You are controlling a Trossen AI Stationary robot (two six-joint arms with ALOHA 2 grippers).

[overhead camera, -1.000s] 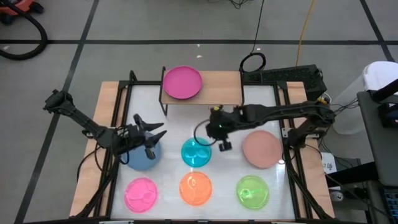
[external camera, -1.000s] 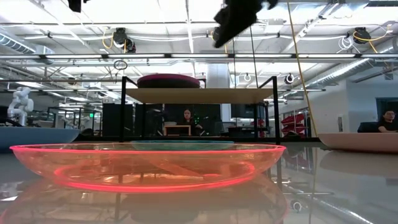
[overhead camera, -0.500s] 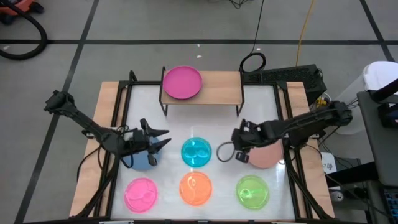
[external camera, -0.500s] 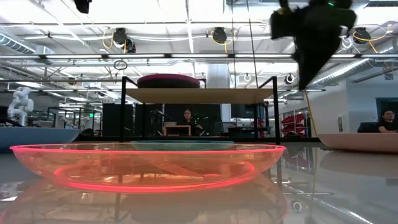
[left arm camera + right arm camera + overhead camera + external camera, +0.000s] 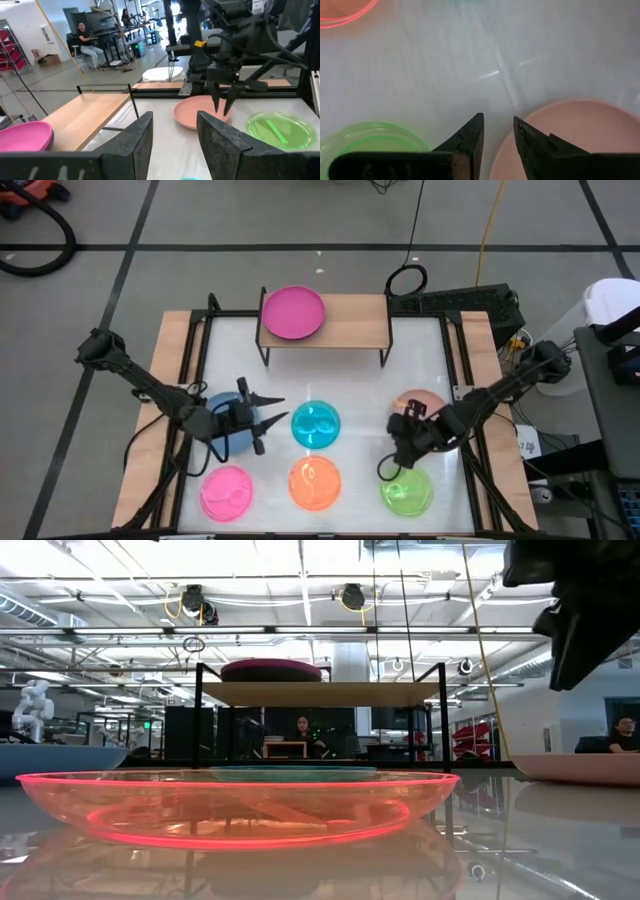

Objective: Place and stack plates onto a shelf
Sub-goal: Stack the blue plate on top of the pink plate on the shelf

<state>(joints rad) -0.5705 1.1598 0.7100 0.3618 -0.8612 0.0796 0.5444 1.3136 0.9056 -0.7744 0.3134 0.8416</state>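
High view, magenta plate (image 5: 293,313) on light-wood shelf (image 5: 350,324), right claw (image 5: 401,442) slightly spread by dusty pink plate (image 5: 420,404), left claw (image 5: 263,423) spread

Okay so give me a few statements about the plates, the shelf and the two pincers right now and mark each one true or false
1. A magenta plate lies on the shelf. True.
2. The right pincer is shut on the dusty pink plate. False: its fingers are apart and hold nothing, near that plate's edge.
3. The orange plate lies between the pink translucent plate and the green plate in the front row. True.
4. The left pincer carries the cyan plate. False: it is open and empty, over the blue plate.
5. Two plates are stacked on the shelf. False: only one is there.
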